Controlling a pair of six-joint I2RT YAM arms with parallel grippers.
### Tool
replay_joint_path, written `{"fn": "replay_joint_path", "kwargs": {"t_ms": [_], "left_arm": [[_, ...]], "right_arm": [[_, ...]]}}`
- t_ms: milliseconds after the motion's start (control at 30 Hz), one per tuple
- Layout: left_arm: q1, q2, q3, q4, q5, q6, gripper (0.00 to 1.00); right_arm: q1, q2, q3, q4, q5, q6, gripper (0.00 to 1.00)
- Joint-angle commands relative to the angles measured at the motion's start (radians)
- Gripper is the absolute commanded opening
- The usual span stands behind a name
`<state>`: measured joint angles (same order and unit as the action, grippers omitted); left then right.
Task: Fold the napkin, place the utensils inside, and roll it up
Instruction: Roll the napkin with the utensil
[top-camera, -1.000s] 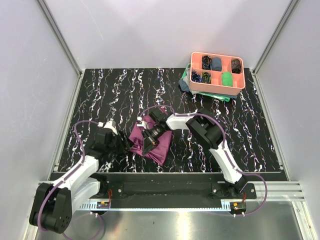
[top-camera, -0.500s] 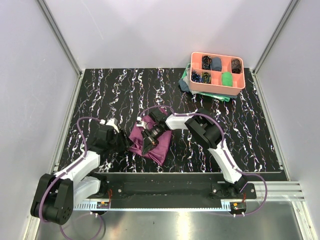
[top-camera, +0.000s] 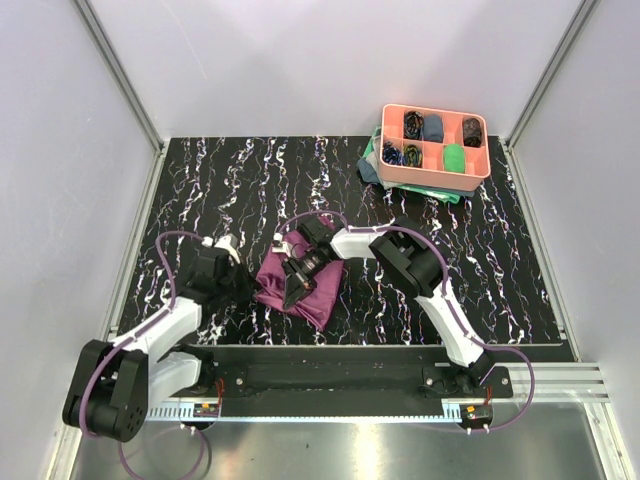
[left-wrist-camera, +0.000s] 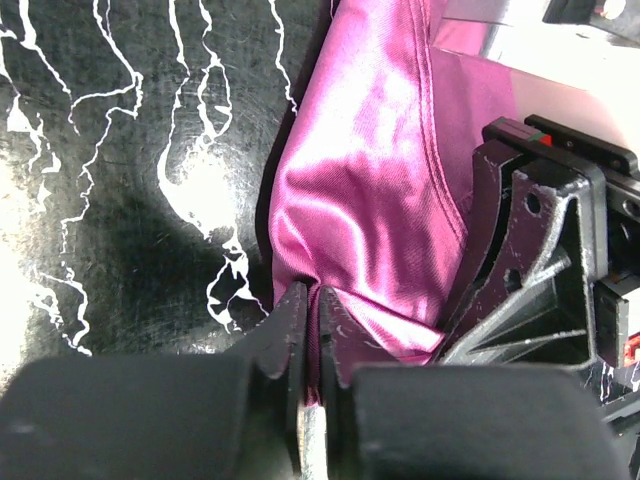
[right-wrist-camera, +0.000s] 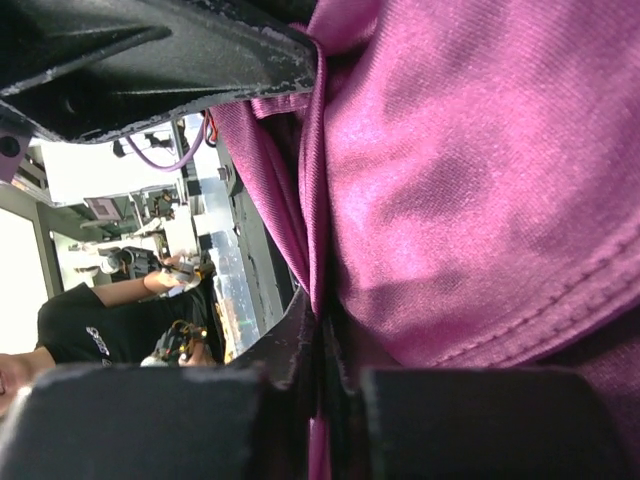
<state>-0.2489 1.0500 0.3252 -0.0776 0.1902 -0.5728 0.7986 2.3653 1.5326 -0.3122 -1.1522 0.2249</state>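
Note:
The plum-purple napkin (top-camera: 320, 290) lies bunched on the black marbled table in front of the arms. My left gripper (top-camera: 250, 288) is at its left edge. In the left wrist view the gripper (left-wrist-camera: 312, 300) is shut, with a thin fold of the napkin (left-wrist-camera: 370, 180) pinched between its fingertips. My right gripper (top-camera: 292, 296) reaches in from the right and points down into the cloth. Seen from the right wrist, that gripper (right-wrist-camera: 322, 325) is shut on a fold of the napkin (right-wrist-camera: 470, 180). The utensils are out of view.
A pink compartment tray (top-camera: 482, 160) holding small cloth rolls stands at the back right, on a teal-green cloth (top-camera: 371, 160). Aluminium frame rails and white walls border the table. The right gripper's body (left-wrist-camera: 540, 250) sits close beside my left fingers.
My left gripper has stayed at the napkin's left edge and shut on it. The right gripper has stayed on the cloth, barely moving.

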Motion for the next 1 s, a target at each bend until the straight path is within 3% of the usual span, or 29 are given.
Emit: {"fn": "replay_joint_path", "kwargs": {"t_ms": [0,133,167,267,600,800,967], "left_arm": [[0.003,0.042,0.041,-0.031,-0.006,0.011,0.00],[0.003,0.079,0.069,-0.073,0.012,0.005,0.00],[0.003,0.090,0.080,-0.082,0.021,0.002,0.00],[0.003,0.105,0.113,-0.126,0.023,0.001,0.00],[0.003,0.123,0.195,-0.215,0.046,0.021,0.00],[0.003,0.123,0.192,-0.215,0.054,0.019,0.00],[0.003,0.117,0.190,-0.214,0.051,0.021,0.00]], "right_arm": [[-0.010,-0.093,0.008,-0.019,0.054,-0.004,0.14],[-0.012,-0.236,-0.038,-0.025,0.143,-0.036,0.41],[-0.012,-0.264,-0.069,-0.024,0.172,-0.060,0.53],[-0.009,-0.397,-0.167,-0.019,0.305,-0.139,0.67],[0.105,-0.741,-0.514,0.200,0.806,-0.260,0.77],[0.223,-0.759,-0.549,0.266,1.020,-0.340,0.83],[0.255,-0.756,-0.574,0.346,1.042,-0.389,0.97]]}}
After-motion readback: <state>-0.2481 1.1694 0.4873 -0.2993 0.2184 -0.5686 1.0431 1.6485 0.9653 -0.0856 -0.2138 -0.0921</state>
